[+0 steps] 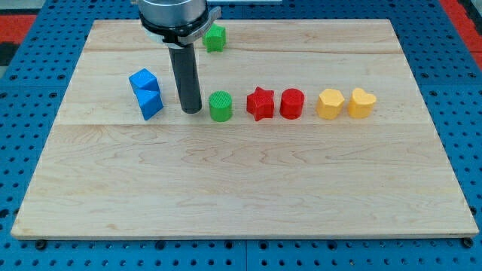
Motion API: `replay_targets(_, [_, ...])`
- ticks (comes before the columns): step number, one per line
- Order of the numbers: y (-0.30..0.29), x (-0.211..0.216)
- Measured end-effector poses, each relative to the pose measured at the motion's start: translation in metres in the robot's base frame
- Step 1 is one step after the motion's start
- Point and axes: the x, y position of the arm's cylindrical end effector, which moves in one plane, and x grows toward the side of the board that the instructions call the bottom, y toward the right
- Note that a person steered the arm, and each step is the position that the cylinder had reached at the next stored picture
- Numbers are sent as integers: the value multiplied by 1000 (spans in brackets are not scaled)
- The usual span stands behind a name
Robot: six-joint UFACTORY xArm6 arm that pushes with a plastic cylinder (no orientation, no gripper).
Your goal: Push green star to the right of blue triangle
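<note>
The green star (215, 38) lies near the view's top edge of the wooden board (241, 188), just right of the arm's body. The blue triangle (152, 105) lies at the view's left, touching a blue cube (141, 79) just above it. My tip (190, 111) rests on the board between the blue triangle and a green cylinder (221, 106), close to the cylinder's left side. The green star is well above the tip in the view, apart from it.
A row of blocks runs to the view's right of the green cylinder: a red star (260, 104), a red cylinder (292, 104), and two yellow blocks (329, 104) (361, 103). A blue pegboard (30, 90) surrounds the board.
</note>
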Motion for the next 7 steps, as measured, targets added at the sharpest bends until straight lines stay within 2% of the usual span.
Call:
replay_targets(3, [19,1])
replay_targets(4, [12,37])
replay_targets(5, [-10,55])
replay_targets(6, [-29,30])
replay_targets(7, [-30,-15])
